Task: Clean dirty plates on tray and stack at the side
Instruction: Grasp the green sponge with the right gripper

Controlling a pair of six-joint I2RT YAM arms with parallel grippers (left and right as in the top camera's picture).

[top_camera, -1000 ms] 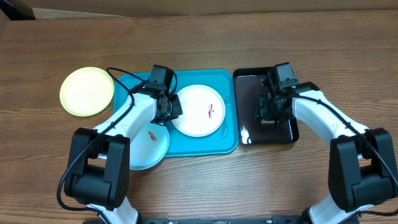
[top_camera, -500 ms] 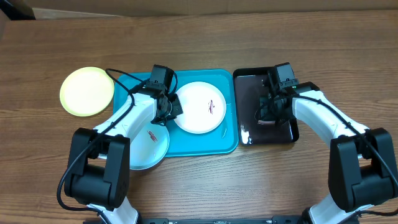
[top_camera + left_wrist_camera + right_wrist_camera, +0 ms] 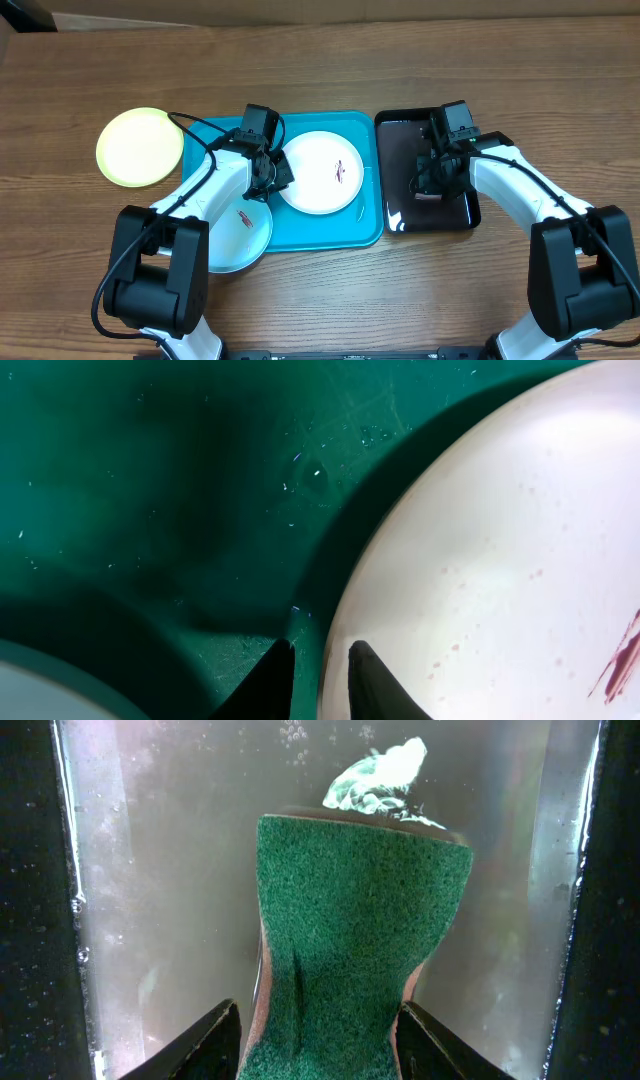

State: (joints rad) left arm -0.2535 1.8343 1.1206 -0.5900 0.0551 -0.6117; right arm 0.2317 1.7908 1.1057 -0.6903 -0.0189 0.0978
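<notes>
The white plate [image 3: 320, 174] lies on the turquoise tray [image 3: 330, 232] and carries a reddish smear. My left gripper [image 3: 277, 173] [image 3: 320, 644] stands astride its left rim, one finger over the tray [image 3: 150, 510], the other over the plate [image 3: 500, 560]. The gap is narrow, and whether the jaws pinch the rim is unclear. The light blue plate [image 3: 240, 235], also smeared, overhangs the tray's front left corner. The yellow-green plate [image 3: 140, 147] rests on the table to the left. My right gripper [image 3: 438, 185] [image 3: 318, 1006] is part open around a green sponge [image 3: 360, 920].
A glossy black tray [image 3: 400, 135] [image 3: 30, 920] stands right of the turquoise one, holding cloudy water with a dab of foam [image 3: 385, 770] at the sponge's far end. Bare wooden table [image 3: 320, 70] lies behind both trays.
The white plate has shifted slightly toward the tray's far side. Both arms have barely moved.
</notes>
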